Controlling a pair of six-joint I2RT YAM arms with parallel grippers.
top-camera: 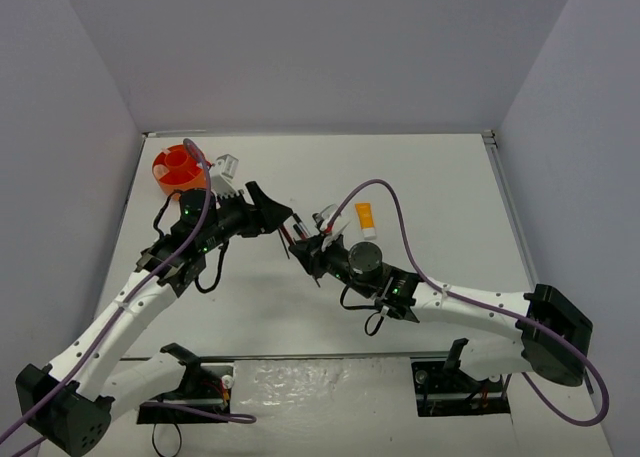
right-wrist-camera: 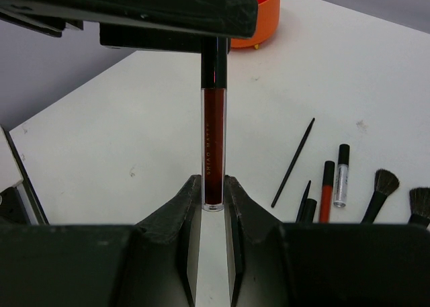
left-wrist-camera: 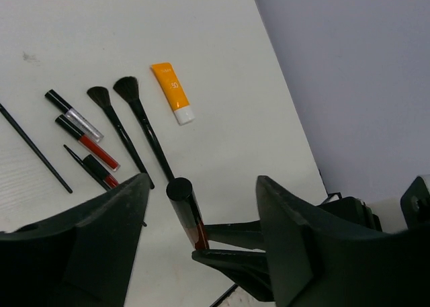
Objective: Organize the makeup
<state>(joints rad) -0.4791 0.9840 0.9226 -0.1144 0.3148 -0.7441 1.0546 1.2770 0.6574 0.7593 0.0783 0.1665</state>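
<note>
Clamping the clear base of a dark red lip-gloss tube (right-wrist-camera: 213, 119) with a black cap, the right gripper (right-wrist-camera: 213, 186) has its fingers closed to the tube's width. The left gripper (left-wrist-camera: 201, 179) fingers stand wide apart, one either side of the cap, not touching it. Beyond the lip-gloss tube lie two black brushes (left-wrist-camera: 144, 129) and an orange-white squeeze tube (left-wrist-camera: 173, 93).

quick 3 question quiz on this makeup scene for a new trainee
1. True or false: the right gripper is shut on the dark red gloss tube.
2. The orange-white tube is: A) standing upright, B) lying on the table near the brushes, C) held by a gripper.
3. Is the left gripper open or shut?
Key: 1 true; 2 B; 3 open, straddling the gloss tube's cap.
</note>
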